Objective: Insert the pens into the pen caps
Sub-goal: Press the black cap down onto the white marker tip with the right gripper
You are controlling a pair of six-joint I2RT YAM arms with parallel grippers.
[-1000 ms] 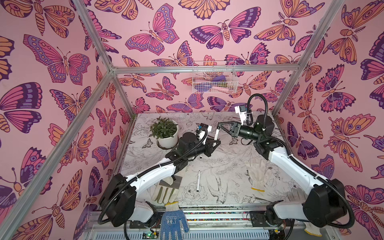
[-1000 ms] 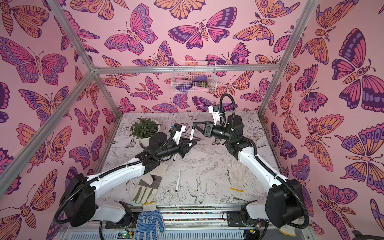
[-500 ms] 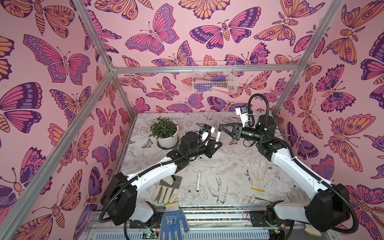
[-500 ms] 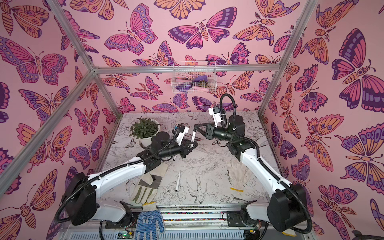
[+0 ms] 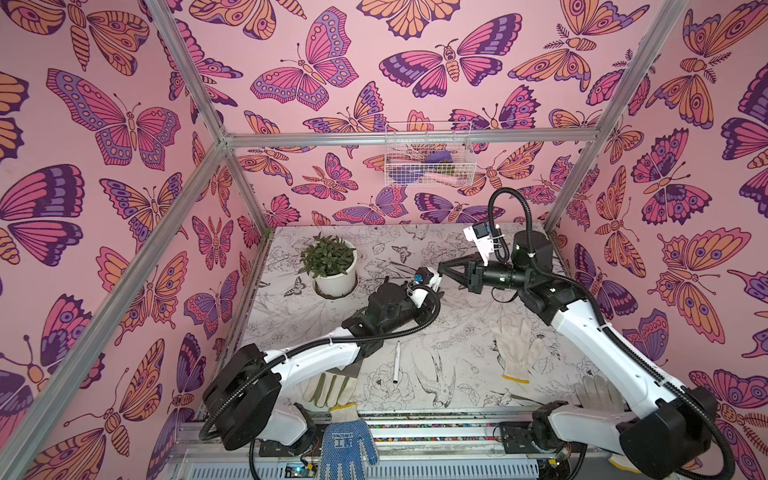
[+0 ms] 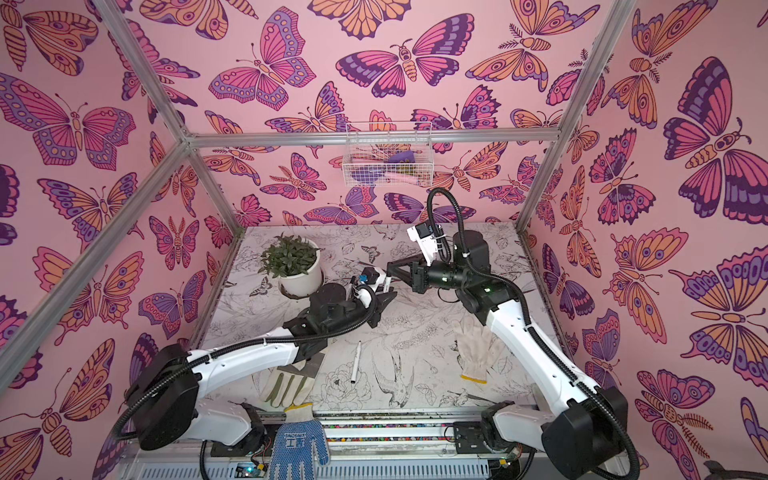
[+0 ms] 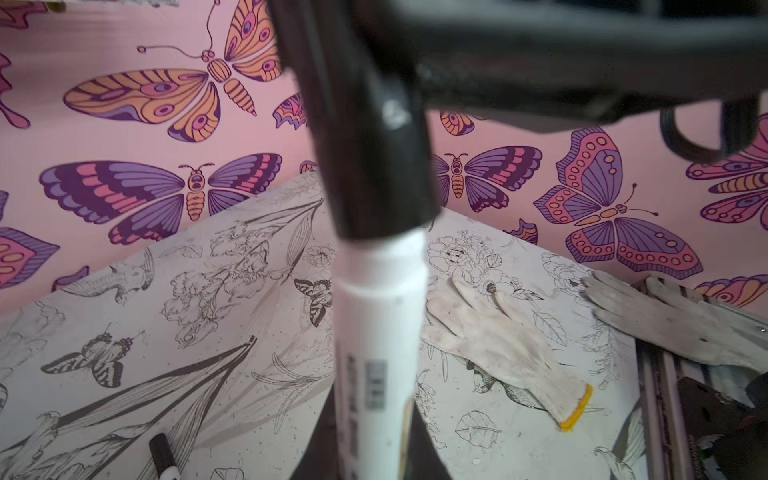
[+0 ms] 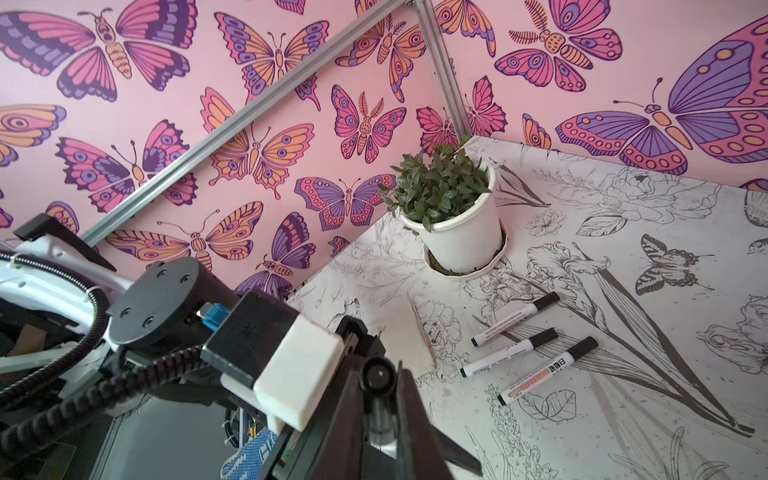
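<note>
Two sets of jaws meet above the desk (image 5: pixel 457 345): left jaws clamp a white pen (image 7: pixel 376 353), right jaws pinch a black cap (image 7: pixel 382 187) sitting over its tip.

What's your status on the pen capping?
Left gripper shut on pen. Right gripper shut on cap, cap over pen tip, neck showing. Nothing in the way.
</note>
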